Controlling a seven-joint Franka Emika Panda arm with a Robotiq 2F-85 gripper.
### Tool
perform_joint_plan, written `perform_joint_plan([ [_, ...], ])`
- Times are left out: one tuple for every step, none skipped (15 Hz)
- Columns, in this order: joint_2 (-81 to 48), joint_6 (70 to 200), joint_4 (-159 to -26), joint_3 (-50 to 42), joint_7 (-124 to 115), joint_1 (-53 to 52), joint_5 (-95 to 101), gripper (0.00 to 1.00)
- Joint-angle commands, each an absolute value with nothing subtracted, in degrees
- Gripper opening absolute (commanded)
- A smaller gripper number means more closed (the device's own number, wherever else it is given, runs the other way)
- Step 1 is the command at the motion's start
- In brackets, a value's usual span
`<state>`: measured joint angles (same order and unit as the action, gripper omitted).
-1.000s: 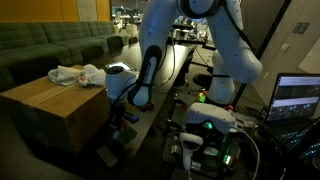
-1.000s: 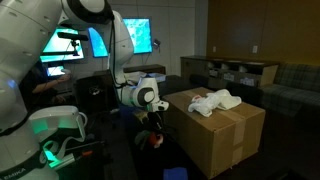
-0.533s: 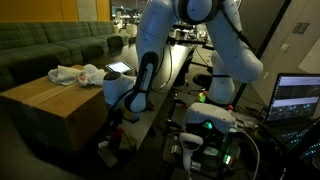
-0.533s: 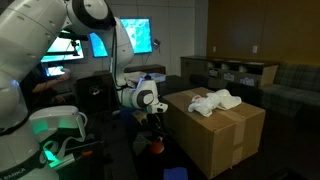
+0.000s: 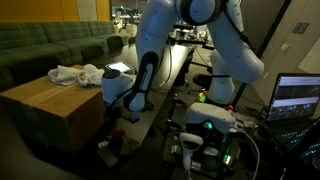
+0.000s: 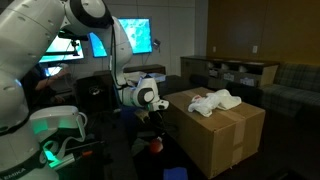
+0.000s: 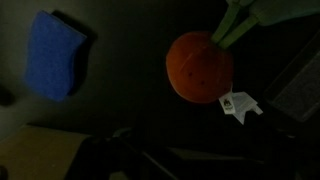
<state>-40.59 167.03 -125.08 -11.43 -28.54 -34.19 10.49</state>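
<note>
My arm (image 5: 150, 60) is bent low beside the big cardboard box (image 6: 225, 130), which stands on the table (image 7: 130, 100). A crumpled white cloth (image 5: 75, 74) lies on the box top, toward the edge nearest the arm. The gripper (image 6: 152, 122) hangs just off that side wall of the box, close above the table. Its jaws stand apart, but nothing shows between them. Directly under it, on the table at the foot of the box, lies the orange toy (image 7: 200, 67). It looks round and soft, with a matte, slightly fuzzy skin, green leaves (image 7: 235, 25) sprouting from one end and a small white tag (image 7: 238, 104) just beside it. A blue pad (image 7: 58, 55) lies well apart from it on the same table. I judge the step in hand as close work right over the toy, which lies free of any grasp. A next move would call for keeping the wrist clear of the box wall, and for centring on the round body rather than the leaves.
</note>
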Motion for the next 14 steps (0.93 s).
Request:
perform_joint_plan([
  [-38.18, 169.09, -126.89, -13.28, -28.75, -37.91, 9.65, 1.00],
  [-37.87, 169.30, -127.03, -12.91, -28.24, -38.14, 9.48, 0.99],
  [-37.73, 169.29, -127.00, -12.72, -27.99, -38.51, 9.35, 1.00],
  [-37.67, 169.23, -126.93, -12.11, -27.66, -38.54, 9.12, 1.00],
  [-37.32, 169.05, -127.10, -11.71, -27.34, -38.61, 9.00, 1.00],
  [-37.48, 169.04, -126.97, -11.18, -27.16, -38.61, 8.79, 1.00],
  [-37.24, 169.06, -127.18, -10.66, -26.94, -38.53, 8.64, 1.00],
  [-37.46, 169.04, -127.11, -10.09, -26.78, -38.40, 8.44, 1.00],
  [-37.75, 169.22, -127.07, -9.78, -26.91, -38.44, 8.27, 1.00],
  [-38.03, 169.12, -126.94, -8.80, -26.61, -37.85, 7.83, 1.00],
  [-38.00, 169.09, -127.14, -8.10, -26.40, -37.55, 7.43, 1.00],
  [-38.20, 168.97, -127.08, -7.09, -26.14, -37.11, 6.83, 1.00],
  [-38.14, 169.14, -127.33, -6.54, -26.02, -37.08, 6.52, 1.00],
  [-38.15, 169.17, -127.42, -5.80, -25.84, -37.06, 6.03, 1.00],
])
